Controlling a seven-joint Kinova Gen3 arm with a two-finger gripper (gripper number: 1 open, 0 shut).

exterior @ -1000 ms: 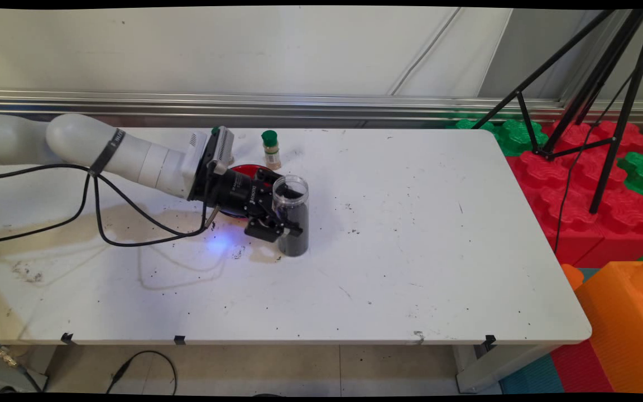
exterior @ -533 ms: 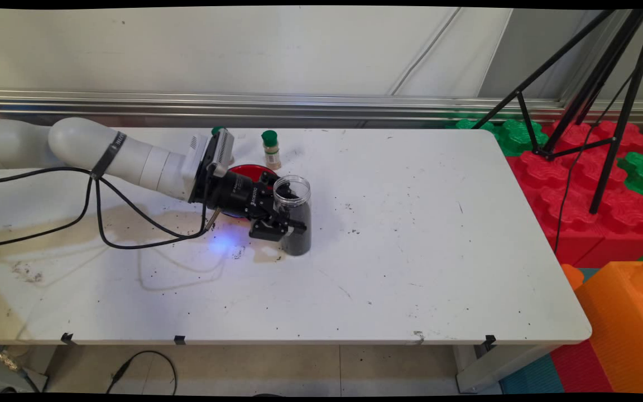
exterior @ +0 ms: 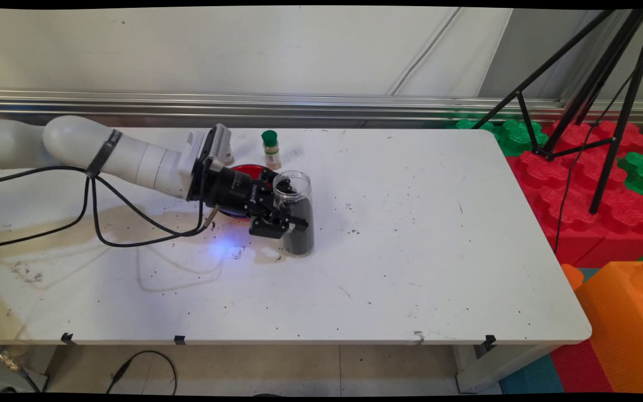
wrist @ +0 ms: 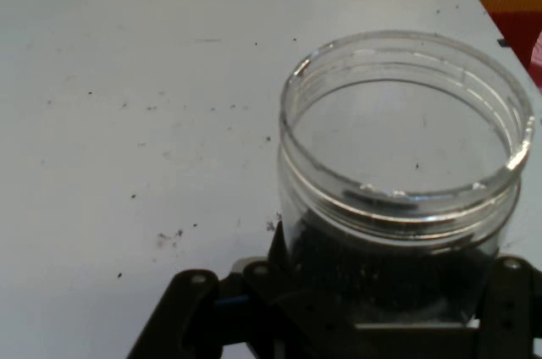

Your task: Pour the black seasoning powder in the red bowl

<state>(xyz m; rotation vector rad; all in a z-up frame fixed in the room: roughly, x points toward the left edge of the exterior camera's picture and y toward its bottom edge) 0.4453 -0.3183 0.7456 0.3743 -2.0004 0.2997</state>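
Note:
My gripper (exterior: pixel 291 218) is shut on a clear plastic jar (exterior: pixel 302 240) without a lid, part-filled with dark grains. It grips the jar from the left, about halfway up. The jar stands nearly upright at the table's middle, leaning slightly, and I cannot tell whether its base touches the table. In the hand view the jar (wrist: pixel 406 164) fills the right half with its open mouth facing up, and the gripper (wrist: pixel 394 312) clasps its dark lower part. A red bowl (exterior: pixel 246 168) lies just behind the gripper, half hidden by it.
A small spice bottle with a green cap (exterior: pixel 270 149) stands behind the bowl. Dark crumbs and a brown stain (exterior: pixel 132 220) mark the white table (exterior: pixel 411 251). A black tripod (exterior: pixel 584 100) and red, green and orange foam blocks (exterior: pixel 623 312) stand off the right edge.
The gripper has carried the jar a little to the right and slightly upward, and the wrist has turned a bit. The bowl and spice bottle have not moved.

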